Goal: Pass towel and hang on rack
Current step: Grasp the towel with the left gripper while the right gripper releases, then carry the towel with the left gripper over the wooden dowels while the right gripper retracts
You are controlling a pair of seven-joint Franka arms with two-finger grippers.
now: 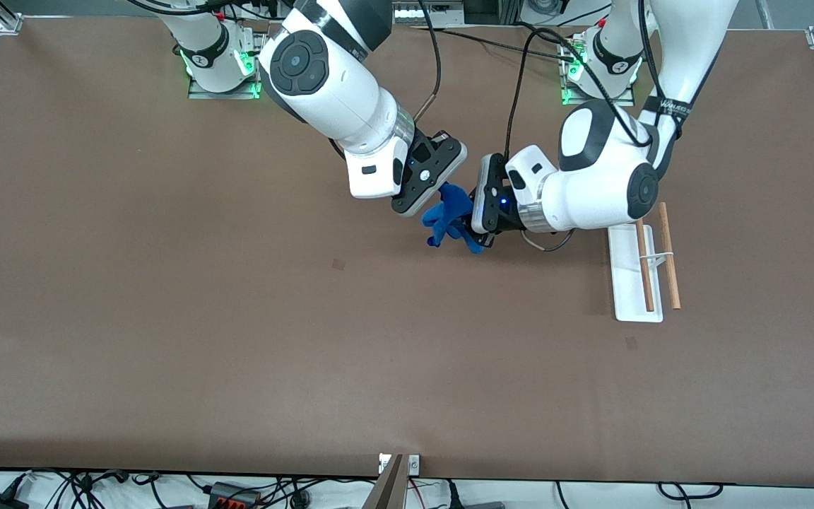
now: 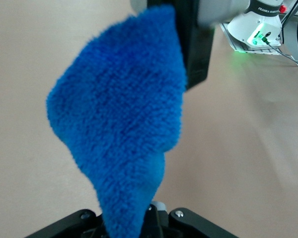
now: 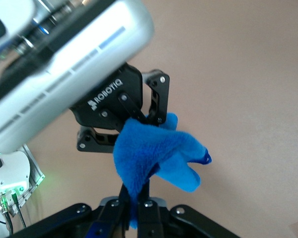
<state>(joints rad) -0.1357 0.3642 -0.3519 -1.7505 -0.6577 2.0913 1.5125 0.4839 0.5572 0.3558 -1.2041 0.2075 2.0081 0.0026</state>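
Both the right gripper [image 1: 444,189] and left gripper [image 1: 476,225] are clamped on the blue towel [image 1: 449,215], mid-bench [image 1: 167,318]; the rack [image 1: 639,272] stands toward the left arm's end.

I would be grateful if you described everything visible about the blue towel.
The towel is a small, bright blue, fluffy cloth, bunched and hanging in the air over the bare middle of the table. Both hands grip it: the right hand and the left hand, each shut on a part. It touches nothing else.
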